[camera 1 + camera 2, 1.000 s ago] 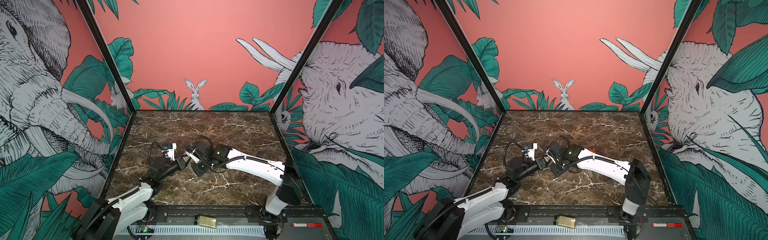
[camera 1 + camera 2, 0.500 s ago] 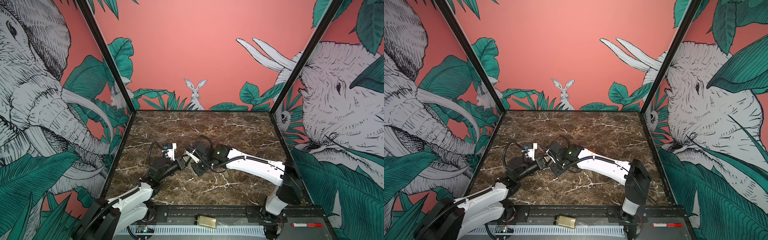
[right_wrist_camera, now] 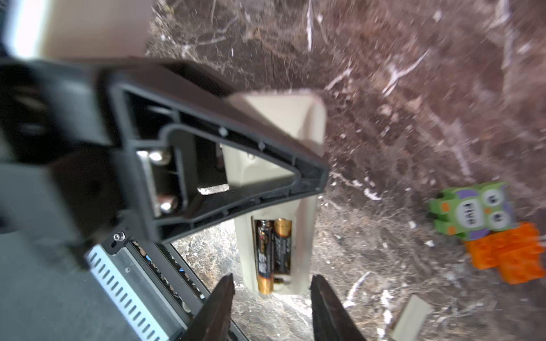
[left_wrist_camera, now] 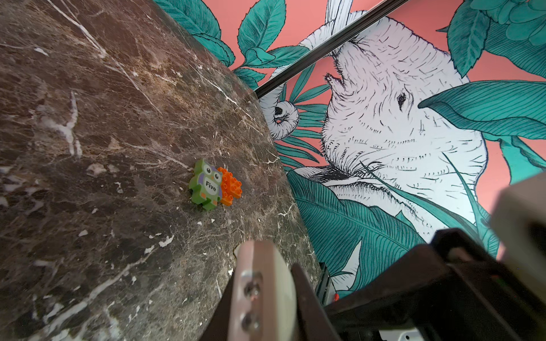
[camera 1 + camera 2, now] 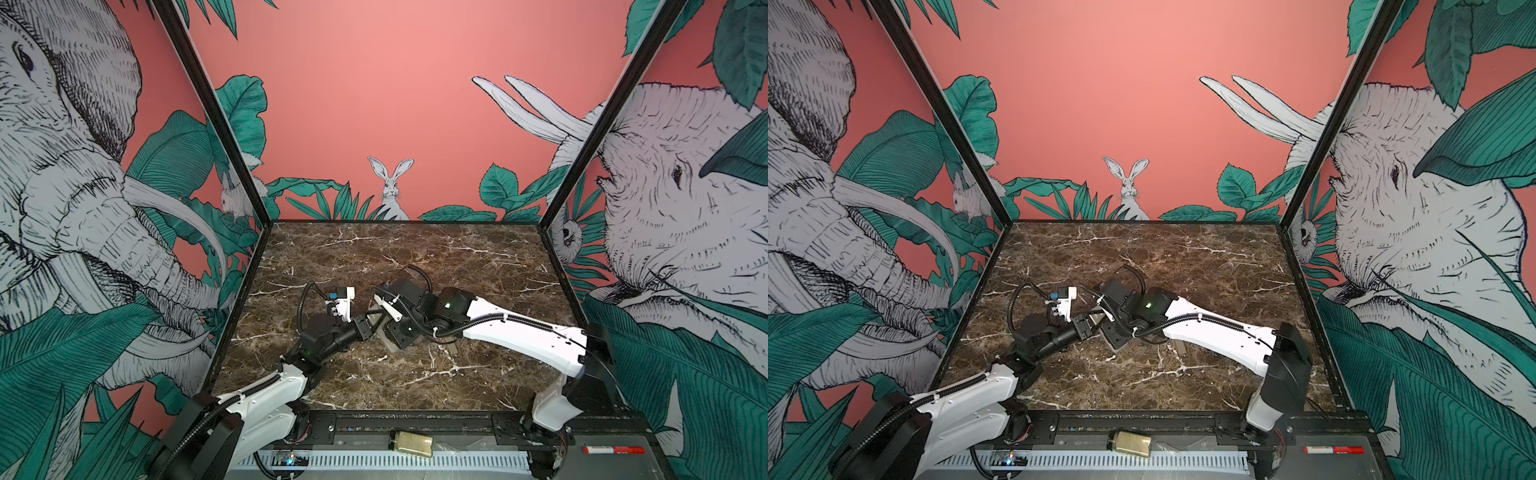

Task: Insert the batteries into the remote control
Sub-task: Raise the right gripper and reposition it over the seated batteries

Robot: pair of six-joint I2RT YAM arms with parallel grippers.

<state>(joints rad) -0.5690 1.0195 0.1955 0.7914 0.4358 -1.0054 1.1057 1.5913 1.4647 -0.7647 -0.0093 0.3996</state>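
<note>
The left end effector is clamped on the remote control near the middle of the table. Both batteries lie lengthwise in its open back. The right end effector, parted and empty, faces that battery end head-on, in line with its long axis.

Remote control is up off the marble, pinched in the left gripper, its pale cream back on show and the battery recess open. Two batteries lie in there side by side, black and gold, running along the remote's length, and one reaches a touch further toward the end. In both top views the remote is just a pale sliver near mid-table
</note>
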